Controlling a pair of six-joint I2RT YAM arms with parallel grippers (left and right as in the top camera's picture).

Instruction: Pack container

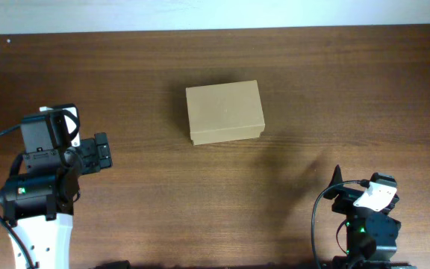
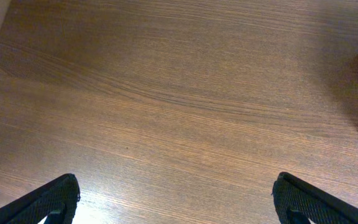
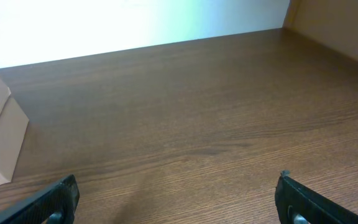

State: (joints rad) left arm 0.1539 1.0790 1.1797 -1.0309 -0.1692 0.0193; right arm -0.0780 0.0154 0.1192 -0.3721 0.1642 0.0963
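Overhead, the closed container (image 1: 224, 112) lies between and well apart from the left gripper (image 2: 178, 198) and right gripper (image 3: 178, 199), both spread wide.

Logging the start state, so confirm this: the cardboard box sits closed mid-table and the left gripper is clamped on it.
Wrong on the grip. The left gripper is open and holds nothing, well apart from the container, as the overhead view shows. The rest stands.
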